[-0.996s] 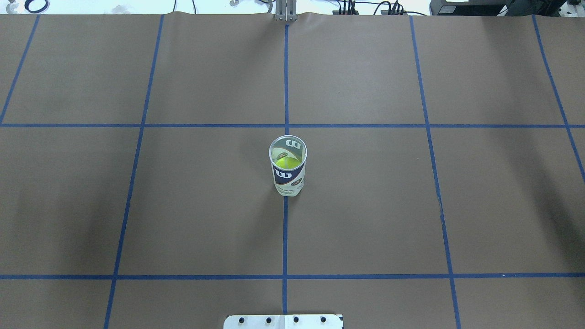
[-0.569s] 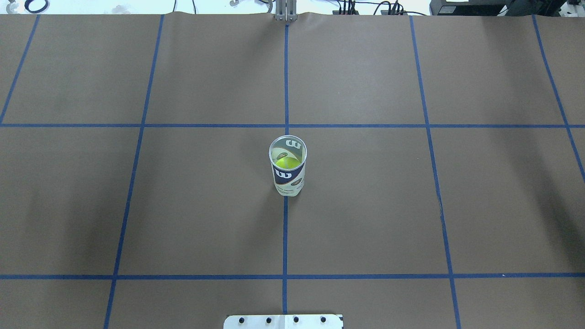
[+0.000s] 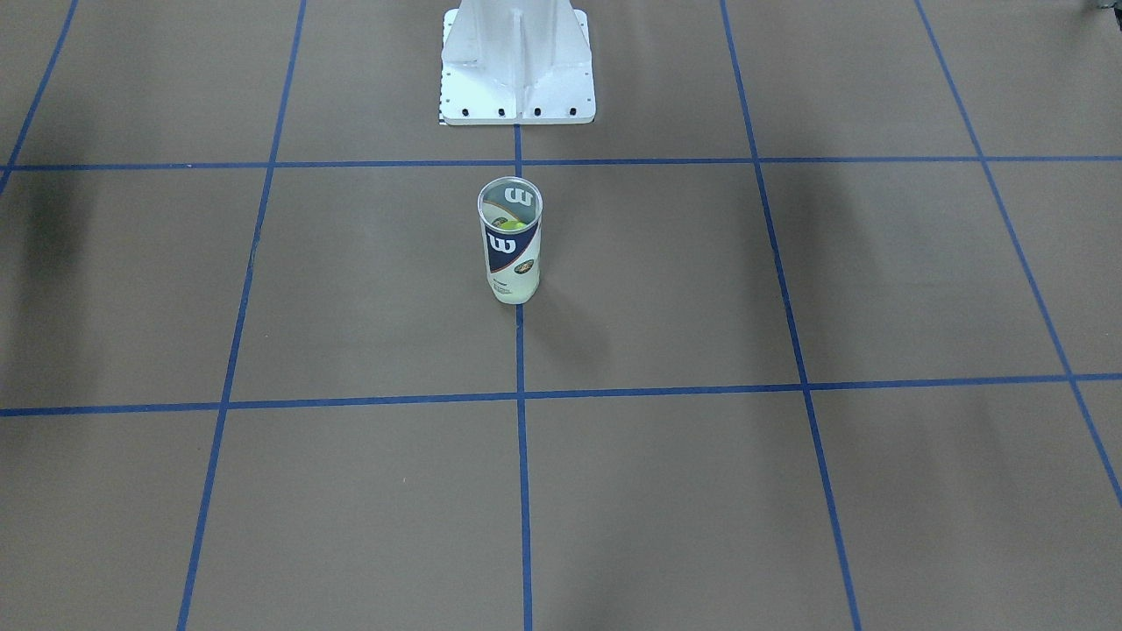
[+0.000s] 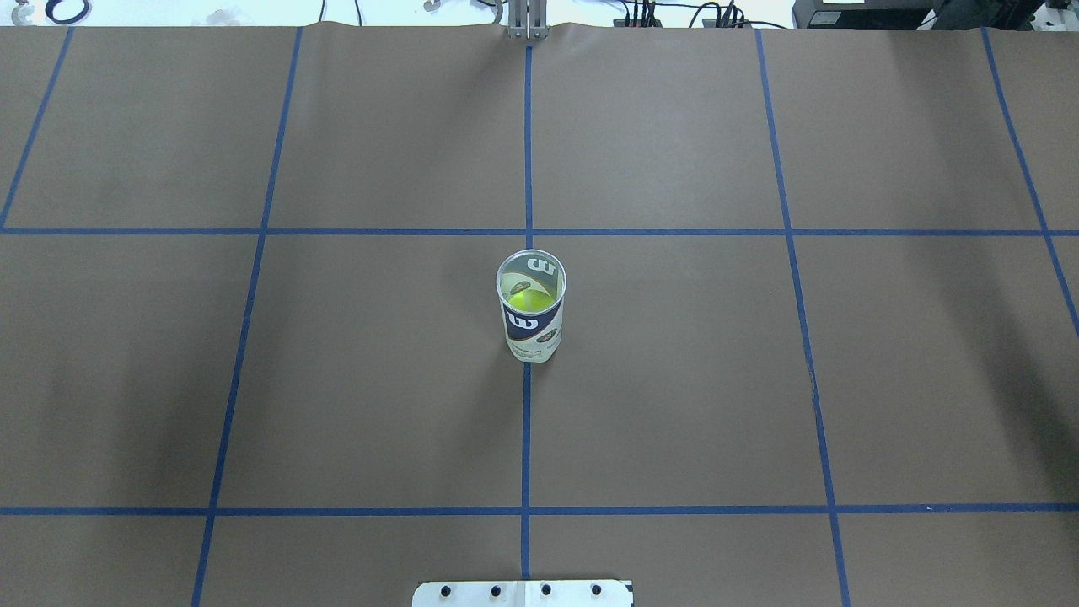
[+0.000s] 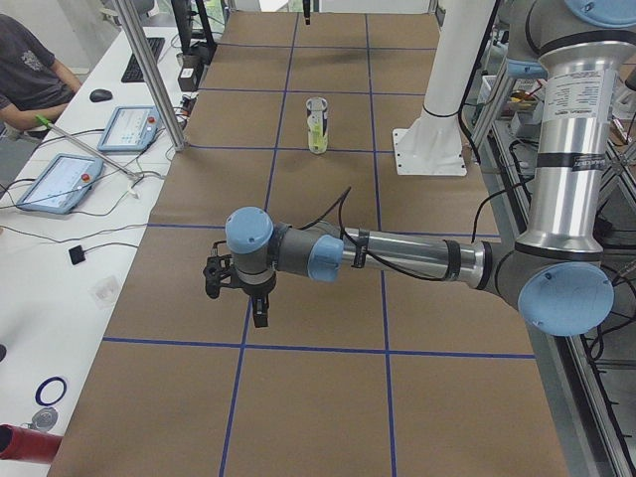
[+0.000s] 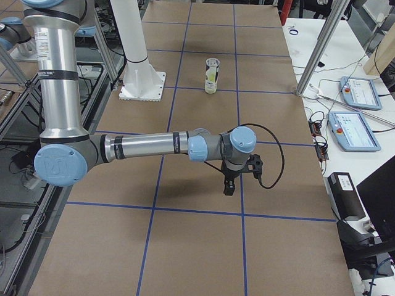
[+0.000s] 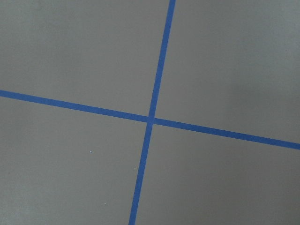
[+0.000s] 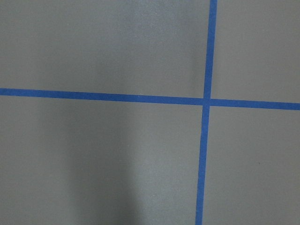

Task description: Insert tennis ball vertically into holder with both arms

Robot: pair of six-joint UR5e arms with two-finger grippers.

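The holder, a clear can with a navy and white "W" label, stands upright at the table's middle with its mouth open. It also shows in the front view and both side views. A yellow-green tennis ball lies inside it, also seen from the front. My left gripper hangs far from the holder over the table's left end; my right gripper hangs over the right end. I cannot tell if either is open or shut. Both wrist views show only paper and tape.
Brown paper with a blue tape grid covers the table. The white pedestal base stands behind the holder on the robot's side. Tablets and cables lie on a side bench, where a seated person shows.
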